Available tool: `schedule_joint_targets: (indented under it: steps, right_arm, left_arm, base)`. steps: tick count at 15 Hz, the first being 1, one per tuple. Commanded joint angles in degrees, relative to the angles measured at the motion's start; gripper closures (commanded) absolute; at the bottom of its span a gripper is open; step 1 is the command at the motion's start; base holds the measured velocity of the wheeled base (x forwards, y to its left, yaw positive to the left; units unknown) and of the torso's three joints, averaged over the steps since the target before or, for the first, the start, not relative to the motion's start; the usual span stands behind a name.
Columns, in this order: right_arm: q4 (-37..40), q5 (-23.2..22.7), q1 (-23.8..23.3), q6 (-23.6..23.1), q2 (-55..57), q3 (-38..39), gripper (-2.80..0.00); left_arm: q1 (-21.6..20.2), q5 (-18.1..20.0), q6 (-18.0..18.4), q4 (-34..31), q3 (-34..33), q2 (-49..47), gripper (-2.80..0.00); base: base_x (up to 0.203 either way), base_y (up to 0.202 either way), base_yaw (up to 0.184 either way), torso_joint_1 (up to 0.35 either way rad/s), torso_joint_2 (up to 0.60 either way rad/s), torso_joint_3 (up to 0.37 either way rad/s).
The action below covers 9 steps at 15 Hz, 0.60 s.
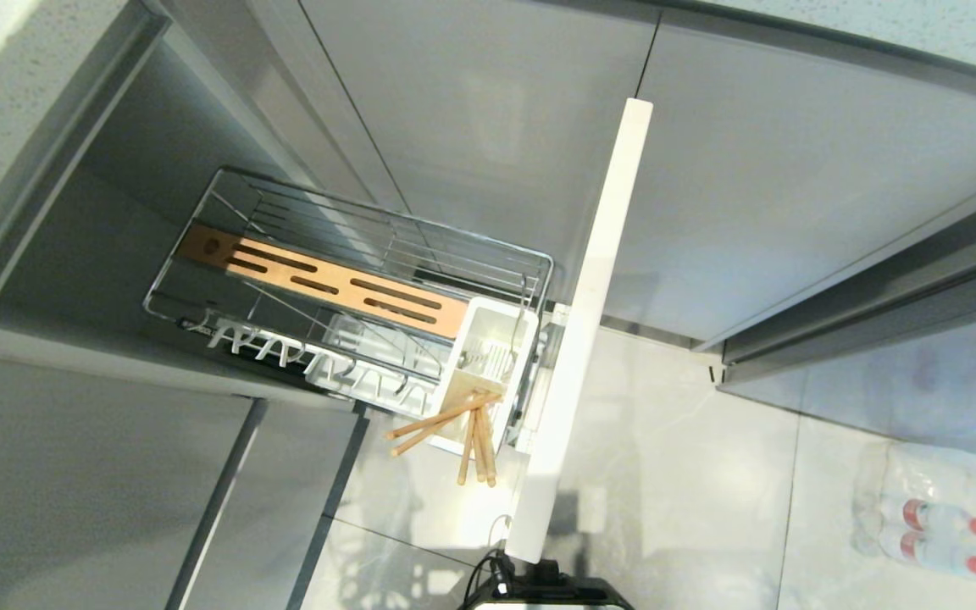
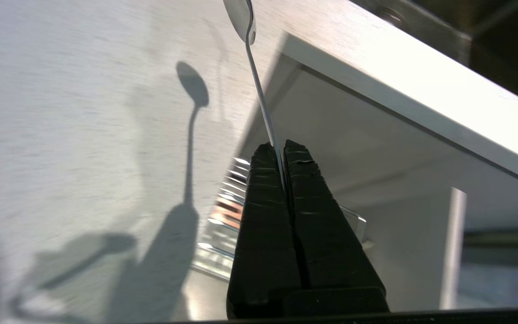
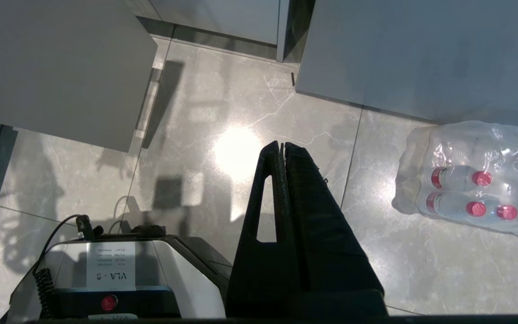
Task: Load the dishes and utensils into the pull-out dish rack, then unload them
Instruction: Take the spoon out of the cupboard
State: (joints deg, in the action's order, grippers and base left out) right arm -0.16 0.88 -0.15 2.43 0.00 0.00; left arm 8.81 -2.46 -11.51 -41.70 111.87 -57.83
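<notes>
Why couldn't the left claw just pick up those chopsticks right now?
Probably not yet: the left claw is shut on the spoon, so it is occupied. The chopsticks themselves stick out of the white utensil caddy uncovered.

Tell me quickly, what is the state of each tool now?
Left tool: closed, holding the spoon by its handle.
Right tool: closed, holding nothing, over the floor.
</notes>
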Motion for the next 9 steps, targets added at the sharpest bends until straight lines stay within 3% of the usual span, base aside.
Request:
schedule_joint_targets:
  steps: [1, 4, 9]
  right_arm:
    - [-0.02, 0.0, 0.03, 0.04, 0.09, 0.0, 0.0]
    - [-0.02, 0.0, 0.03, 0.04, 0.09, 0.0, 0.0]
    - [-0.1, 0.0, -0.03, 0.04, 0.04, 0.0, 0.0]
  left_arm:
    - [-7.97, 1.18, -0.04, -0.29, 0.01, 2.06, 0.0]
    - [-22.38, 4.76, 0.05, -1.39, 0.02, 4.56, 0.0]
    - [-44.82, 4.96, 0.22, -3.81, 0.02, 6.17, 0.0]
  base:
    - [0.0, 0.0, 0.0, 0.0, 0.0, 0.0]
    - [0.0, 0.0, 0.0, 0.0, 0.0, 0.0]
    - [0.0, 0.0, 0.0, 0.0, 0.0, 0.0]
